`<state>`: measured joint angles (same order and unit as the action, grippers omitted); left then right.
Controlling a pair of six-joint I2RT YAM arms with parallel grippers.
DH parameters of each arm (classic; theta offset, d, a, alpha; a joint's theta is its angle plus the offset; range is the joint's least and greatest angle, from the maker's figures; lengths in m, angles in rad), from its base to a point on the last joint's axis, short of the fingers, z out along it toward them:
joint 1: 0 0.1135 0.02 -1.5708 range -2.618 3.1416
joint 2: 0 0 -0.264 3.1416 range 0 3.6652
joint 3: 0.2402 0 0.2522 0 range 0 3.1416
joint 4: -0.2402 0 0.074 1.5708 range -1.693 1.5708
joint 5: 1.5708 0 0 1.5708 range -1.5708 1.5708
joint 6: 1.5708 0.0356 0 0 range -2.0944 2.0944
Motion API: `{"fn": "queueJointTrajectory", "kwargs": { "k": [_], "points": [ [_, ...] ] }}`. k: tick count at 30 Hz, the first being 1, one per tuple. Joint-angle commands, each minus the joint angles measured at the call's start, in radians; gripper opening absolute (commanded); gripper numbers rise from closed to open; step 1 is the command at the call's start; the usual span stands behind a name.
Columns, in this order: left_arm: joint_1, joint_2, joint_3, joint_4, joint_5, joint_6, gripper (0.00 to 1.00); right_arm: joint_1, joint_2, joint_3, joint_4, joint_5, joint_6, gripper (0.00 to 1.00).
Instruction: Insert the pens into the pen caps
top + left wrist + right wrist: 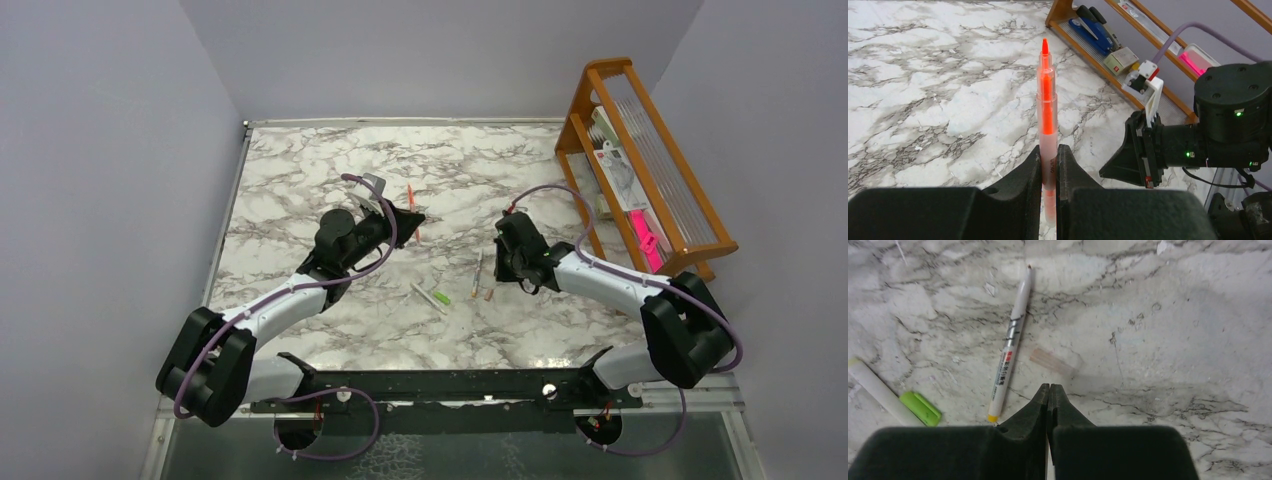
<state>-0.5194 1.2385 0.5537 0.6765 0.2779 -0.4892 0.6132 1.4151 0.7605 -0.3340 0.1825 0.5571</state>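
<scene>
Left tool (1049, 160) clamped on orange pen (1046, 100), right tool (1049, 395) pinched closed, tan cap (1052, 362) just ahead, white pen (1010, 347) ahead-left.

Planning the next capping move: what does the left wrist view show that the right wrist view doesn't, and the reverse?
Left wrist only: the left pincer clamped on the orange pen, its tip pointing away, with the right arm and the wooden rack beyond.
Right wrist only: ahead of the shut, empty right pincer lie a white pen, a pale cap, and a green cap beside a second pen.
Both: the marble table.
</scene>
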Motion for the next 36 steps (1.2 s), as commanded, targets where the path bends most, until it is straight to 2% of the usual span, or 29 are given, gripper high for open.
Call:
{"fn": "queueJointTrajectory", "kwargs": {
  "k": [1,27,36],
  "points": [
    [-0.005,0.011,0.021,0.009,-0.016,0.013,0.0,-0.004,-0.019,-0.051,0.053,-0.073,0.044,0.01],
    [-0.009,0.011,0.01,0.005,-0.01,0.006,0.0,-0.028,0.116,-0.001,0.089,0.011,0.071,0.01],
    [-0.009,0.039,0.015,0.005,-0.005,0.004,0.0,-0.038,0.184,0.062,0.067,0.102,0.043,0.01]
  ]
}}
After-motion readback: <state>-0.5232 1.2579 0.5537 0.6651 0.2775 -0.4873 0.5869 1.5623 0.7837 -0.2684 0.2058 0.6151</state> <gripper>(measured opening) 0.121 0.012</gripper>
